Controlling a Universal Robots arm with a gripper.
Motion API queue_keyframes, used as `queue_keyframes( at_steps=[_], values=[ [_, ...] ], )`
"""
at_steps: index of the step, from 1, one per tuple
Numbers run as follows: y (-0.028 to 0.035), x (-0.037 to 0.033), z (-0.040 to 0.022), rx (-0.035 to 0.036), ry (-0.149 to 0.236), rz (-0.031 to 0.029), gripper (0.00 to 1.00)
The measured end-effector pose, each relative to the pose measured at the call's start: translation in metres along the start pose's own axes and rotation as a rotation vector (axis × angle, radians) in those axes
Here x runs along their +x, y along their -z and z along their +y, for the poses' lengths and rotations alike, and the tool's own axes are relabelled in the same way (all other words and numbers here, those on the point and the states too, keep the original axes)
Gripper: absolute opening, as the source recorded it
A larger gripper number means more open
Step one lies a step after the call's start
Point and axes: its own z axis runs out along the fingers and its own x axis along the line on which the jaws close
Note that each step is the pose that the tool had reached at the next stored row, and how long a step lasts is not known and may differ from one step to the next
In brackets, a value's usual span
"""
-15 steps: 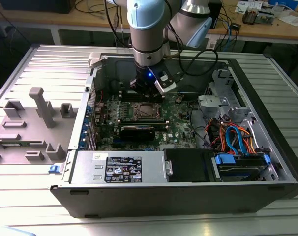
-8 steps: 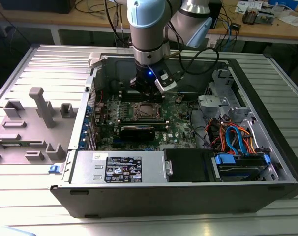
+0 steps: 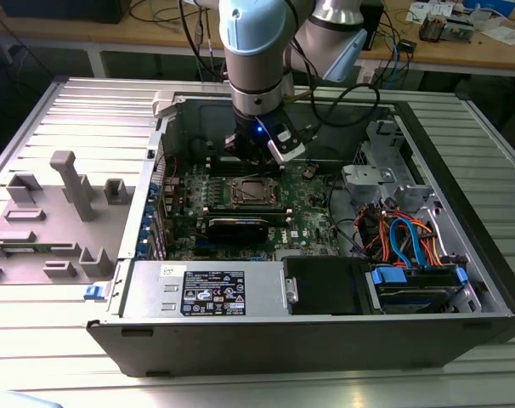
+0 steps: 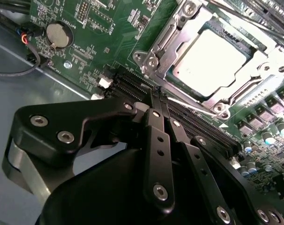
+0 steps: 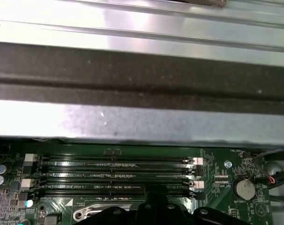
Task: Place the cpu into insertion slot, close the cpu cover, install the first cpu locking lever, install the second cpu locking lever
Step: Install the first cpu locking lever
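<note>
The cpu [image 4: 211, 55] lies flat in the insertion slot [image 4: 149, 60], its silvery top showing through the window of the cpu cover [image 4: 175, 29], which lies down over it. My gripper [image 4: 158, 96] is shut with nothing between its black fingers [image 4: 157, 136], and its tip hovers over the long memory slots [image 4: 132, 84] right beside the socket. A thin bright metal rod [image 4: 193, 106] runs along the socket edge nearest the fingertips. In the exterior view the gripper [image 3: 256, 160] hangs inside the open case just behind the socket [image 3: 255, 194].
Green board [image 4: 109, 28] with a coin battery [image 4: 56, 34] and red-black wires. Memory slots [image 5: 114, 176] lie under the case's metal wall [image 5: 142, 122]. A black card [image 3: 237, 226], power supply [image 3: 208, 291] and drive cables [image 3: 406, 234] fill the case; grey fixtures [image 3: 70, 183] stand on the exterior view's left.
</note>
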Motion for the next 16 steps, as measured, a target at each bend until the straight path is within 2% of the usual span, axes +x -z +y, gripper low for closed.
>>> queue_keyframes(
  at_steps=[2, 6, 8, 9, 10, 13, 16],
  values=[
    [-0.0012, 0.0002, -0.0018, -0.0042, 0.000, -0.0006, 0.11],
    [-0.0020, 0.0004, -0.0027, -0.0257, -0.003, -0.0018, 0.11],
    [-0.0023, 0.0004, -0.0028, -0.0421, -0.005, -0.0025, 0.11],
    [-0.0025, 0.0004, -0.0029, -0.0476, -0.006, -0.0028, 0.11],
    [-0.0026, 0.0005, -0.0040, -0.0498, -0.006, -0.0030, 0.11],
    [-0.0027, 0.0006, -0.0054, -0.0502, -0.007, -0.0031, 0.11],
    [-0.0025, 0.0006, -0.0064, -0.0555, -0.007, -0.0033, 0.11]
  ],
)
